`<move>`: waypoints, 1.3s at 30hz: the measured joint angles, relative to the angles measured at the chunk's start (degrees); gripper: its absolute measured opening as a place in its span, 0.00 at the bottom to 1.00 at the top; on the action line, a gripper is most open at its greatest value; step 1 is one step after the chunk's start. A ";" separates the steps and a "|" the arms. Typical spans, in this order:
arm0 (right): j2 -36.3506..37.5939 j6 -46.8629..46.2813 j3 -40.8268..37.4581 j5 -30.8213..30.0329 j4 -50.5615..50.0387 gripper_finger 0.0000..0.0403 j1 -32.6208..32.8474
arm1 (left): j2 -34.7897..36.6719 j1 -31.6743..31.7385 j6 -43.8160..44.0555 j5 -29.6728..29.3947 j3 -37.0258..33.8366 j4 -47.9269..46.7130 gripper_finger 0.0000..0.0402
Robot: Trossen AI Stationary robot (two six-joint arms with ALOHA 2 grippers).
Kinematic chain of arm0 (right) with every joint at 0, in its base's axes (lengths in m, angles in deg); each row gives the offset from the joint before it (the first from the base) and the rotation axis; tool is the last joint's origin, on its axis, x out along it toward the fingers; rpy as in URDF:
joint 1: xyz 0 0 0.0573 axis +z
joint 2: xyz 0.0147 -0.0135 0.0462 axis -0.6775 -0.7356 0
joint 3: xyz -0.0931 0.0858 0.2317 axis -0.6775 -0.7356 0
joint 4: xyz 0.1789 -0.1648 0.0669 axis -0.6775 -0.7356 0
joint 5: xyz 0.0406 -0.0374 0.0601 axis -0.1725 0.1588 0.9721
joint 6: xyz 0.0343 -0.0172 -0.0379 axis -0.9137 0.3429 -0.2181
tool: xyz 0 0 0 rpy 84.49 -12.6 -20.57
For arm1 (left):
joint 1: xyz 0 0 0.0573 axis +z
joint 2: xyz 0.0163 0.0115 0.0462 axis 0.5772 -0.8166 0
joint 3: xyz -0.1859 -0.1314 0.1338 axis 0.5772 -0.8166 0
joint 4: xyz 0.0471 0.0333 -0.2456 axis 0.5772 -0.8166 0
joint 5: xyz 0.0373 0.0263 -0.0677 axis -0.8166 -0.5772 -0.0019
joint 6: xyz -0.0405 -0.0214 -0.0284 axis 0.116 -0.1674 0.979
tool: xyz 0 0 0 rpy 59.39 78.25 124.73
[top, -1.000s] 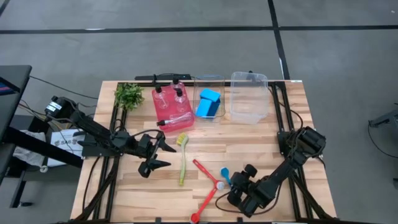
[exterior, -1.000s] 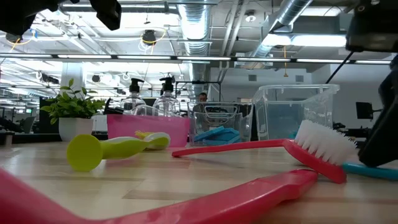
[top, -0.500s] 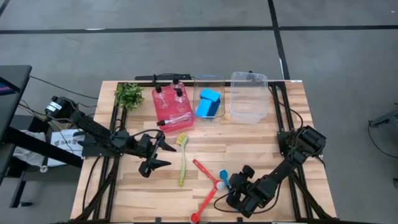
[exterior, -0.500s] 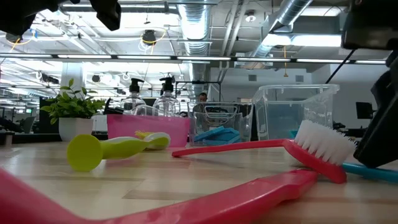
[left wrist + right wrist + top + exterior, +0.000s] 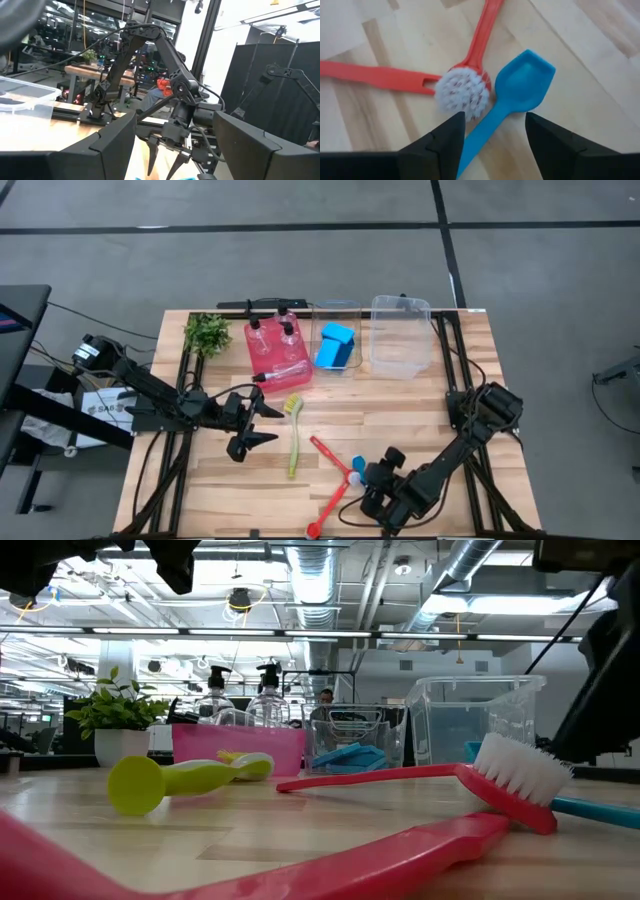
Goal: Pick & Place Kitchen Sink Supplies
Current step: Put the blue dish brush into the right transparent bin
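Note:
A blue spoon [image 5: 520, 90] lies flat on the table next to the white bristle head [image 5: 462, 95] of a red brush [image 5: 326, 452]. My right gripper [image 5: 495, 150] is open just above the blue spoon's handle, one finger on either side, touching nothing; in the high view it [image 5: 368, 482] is at the near right. A second red brush [image 5: 328, 508] and a yellow-green brush [image 5: 294, 436] lie flat nearby. My left gripper [image 5: 246, 432] is open and empty, left of the yellow-green brush.
At the far side stand a pink bin [image 5: 277, 352] with clear pump bottles, a clear bin [image 5: 338, 310] with blue sponges [image 5: 336, 344], an empty clear bin [image 5: 400, 336] and a leafy plant [image 5: 207, 332]. Bare wood lies between the bins and the brushes.
My right gripper has gone a little toward the table's left edge, closing in over the blue spoon's handle. The spoon has shifted a little toward the near edge; the brushes lie where they were.

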 joint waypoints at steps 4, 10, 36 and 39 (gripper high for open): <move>-0.61 -0.90 0.01 1.20 0.13 0.51 0.04 | 0.00 0.00 0.31 0.02 -0.01 0.02 0.66; -5.29 -1.43 0.17 2.16 1.16 0.52 -0.75 | -0.01 0.00 0.33 0.01 -0.01 0.04 0.66; 3.70 -6.44 -0.27 -9.30 -14.36 0.02 0.59 | -0.02 0.63 0.73 0.04 0.05 2.85 0.66; 8.54 -2.42 -0.19 -17.81 -14.27 0.03 1.19 | -0.02 0.63 0.71 0.04 0.10 3.84 0.66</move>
